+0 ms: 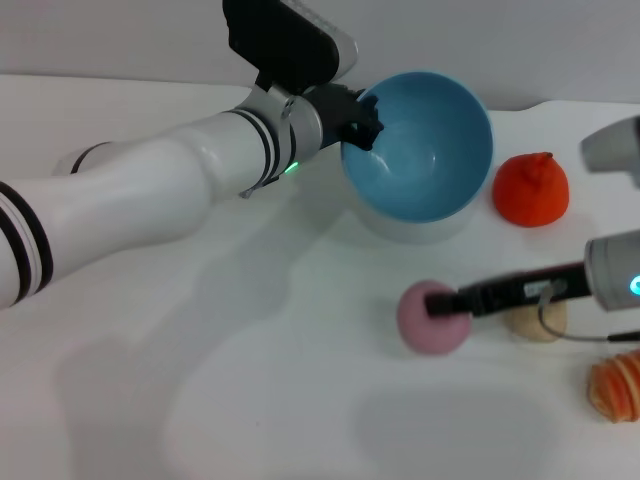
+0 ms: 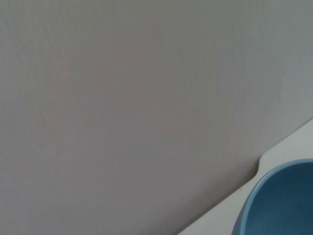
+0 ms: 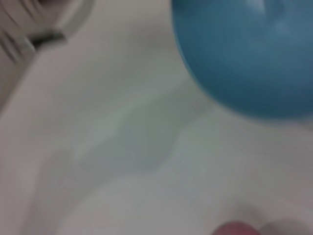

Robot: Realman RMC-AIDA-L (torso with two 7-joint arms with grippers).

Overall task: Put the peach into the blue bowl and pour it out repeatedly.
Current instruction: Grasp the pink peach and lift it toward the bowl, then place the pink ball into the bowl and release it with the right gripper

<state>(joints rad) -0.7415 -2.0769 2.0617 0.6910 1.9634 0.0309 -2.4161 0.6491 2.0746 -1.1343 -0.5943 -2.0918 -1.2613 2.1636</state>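
Near the middle of the worktop [image 1: 300, 400], toward its right side, the peach [image 1: 432, 317] is seen with the right end effector [image 1: 447, 303] reaching in from the right. Its dark fingers are closed narrowly against the fruit's upper right side, so the peach is judged to be gripped, though how securely cannot be told. The hold looks off-centre rather than across the middle; on a round, smooth toy this could let the peach roll or squirt out as it is lifted, and it would then run across the bare worktop.

Just behind those fingers lies a pale beige lumpy item [image 1: 536, 322], close enough to be nudged by the arm. At the right edge a striped orange piece [image 1: 617, 388] is partly cut off. Neither blocks the path from peach to bowl, which is open.

Farther back, the blue bowl [image 1: 418, 145] is held tilted with its opening turned forward, the left end effector [image 1: 362, 118] clamped on its left rim. With the mouth tipped this way, a peach released into it could roll straight out again, or strike the rim and bounce. An orange-red fruit with a nub [image 1: 530, 189] sits just right of the bowl and could be knocked if the bowl is swung that way.
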